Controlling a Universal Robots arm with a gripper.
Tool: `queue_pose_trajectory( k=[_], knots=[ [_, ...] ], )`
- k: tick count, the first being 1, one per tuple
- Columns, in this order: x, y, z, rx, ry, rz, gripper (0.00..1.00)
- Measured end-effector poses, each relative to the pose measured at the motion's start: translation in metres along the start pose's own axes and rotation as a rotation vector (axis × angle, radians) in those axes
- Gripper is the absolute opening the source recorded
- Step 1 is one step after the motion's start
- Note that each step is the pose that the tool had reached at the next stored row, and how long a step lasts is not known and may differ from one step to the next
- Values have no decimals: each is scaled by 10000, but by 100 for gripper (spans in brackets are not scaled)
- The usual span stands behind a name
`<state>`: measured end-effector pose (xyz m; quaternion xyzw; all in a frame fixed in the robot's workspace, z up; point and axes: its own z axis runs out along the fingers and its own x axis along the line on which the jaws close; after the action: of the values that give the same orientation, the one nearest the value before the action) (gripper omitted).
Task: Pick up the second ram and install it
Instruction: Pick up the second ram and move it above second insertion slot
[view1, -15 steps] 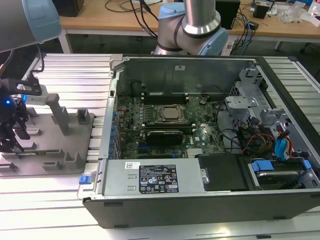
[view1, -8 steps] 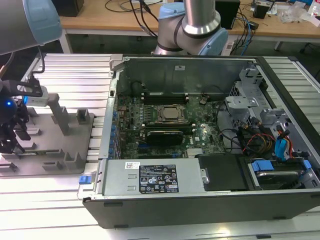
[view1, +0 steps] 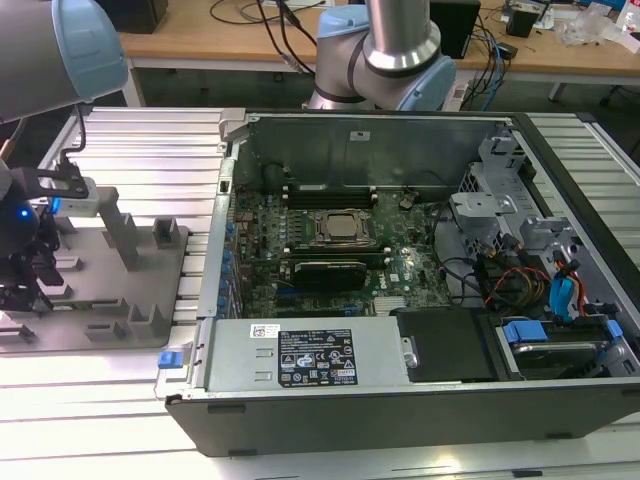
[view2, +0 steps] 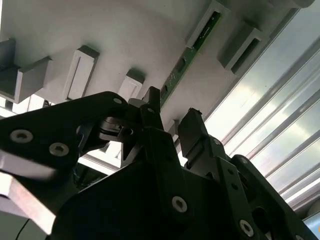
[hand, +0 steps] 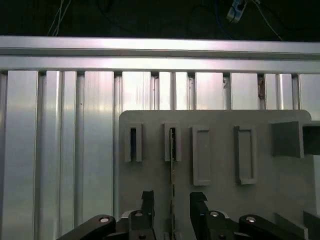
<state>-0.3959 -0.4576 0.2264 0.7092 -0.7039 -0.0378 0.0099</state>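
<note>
Two fingertips (hand: 148, 196) of the gripper (hand: 172, 197) spread, flanking the second ram (hand: 172, 145) without pinching it — strip on edge in a slot of the grey tray (view1: 120, 300), at the exterior view's left. Keep centred over the strip, close evenly on both faces — no twisting.

The tray (view1: 105, 288) sits at the exterior view's left of the computer case (view1: 400, 400). The second ram (hand: 172, 160) stands in it, between the fingers of my gripper (hand: 172, 199).
</note>
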Motion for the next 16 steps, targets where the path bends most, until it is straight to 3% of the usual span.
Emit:
queue_pose_trajectory(
  k=[5, 11, 12, 14, 16],
  knots=[
    [1, 30, 133, 10, 24, -354, 40],
    [-11, 49, 192, 19, 31, -382, 40],
    [-11, 49, 192, 18, 31, -383, 39],
    [-12, 49, 192, 19, 31, -382, 25],
    [-11, 49, 192, 19, 32, -382, 25]
  ],
)
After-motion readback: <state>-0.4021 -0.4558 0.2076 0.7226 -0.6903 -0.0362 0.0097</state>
